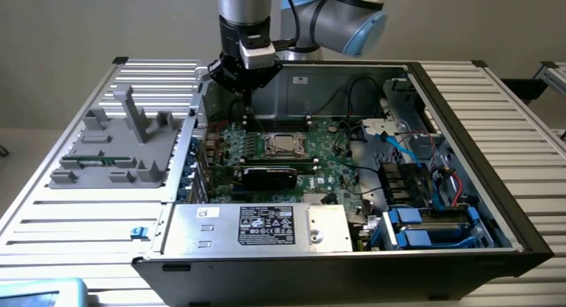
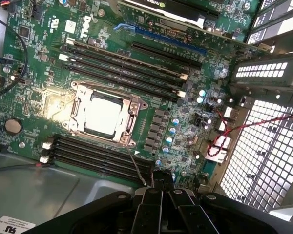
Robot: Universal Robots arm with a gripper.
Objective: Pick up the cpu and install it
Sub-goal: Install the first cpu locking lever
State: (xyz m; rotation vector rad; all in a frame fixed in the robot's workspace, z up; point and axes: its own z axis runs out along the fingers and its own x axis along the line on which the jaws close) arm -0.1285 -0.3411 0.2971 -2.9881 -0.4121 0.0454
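The cpu (image 1: 283, 144) is a shiny silver square lying flat inside the metal-framed socket (image 1: 265, 136) on the green motherboard (image 1: 332, 162), in the middle of the open computer case. In the wrist view the cpu (image 2: 103, 115) gleams within the socket frame (image 2: 77, 111), with memory slots on two sides. My gripper (image 1: 248, 107) hangs above the board's back part, towards the exterior view's left of the cpu and apart from it. Its black fingers (image 2: 154, 192) are pressed together, shut, and I see nothing between them.
A black card (image 1: 270, 176) stands just in front of the socket. The power supply (image 1: 265, 227) fills the case's front. Blue cables (image 1: 398, 144) and drive bays (image 1: 425, 227) crowd the exterior view's right. A grey plastic parts holder lies on the table outside the case.
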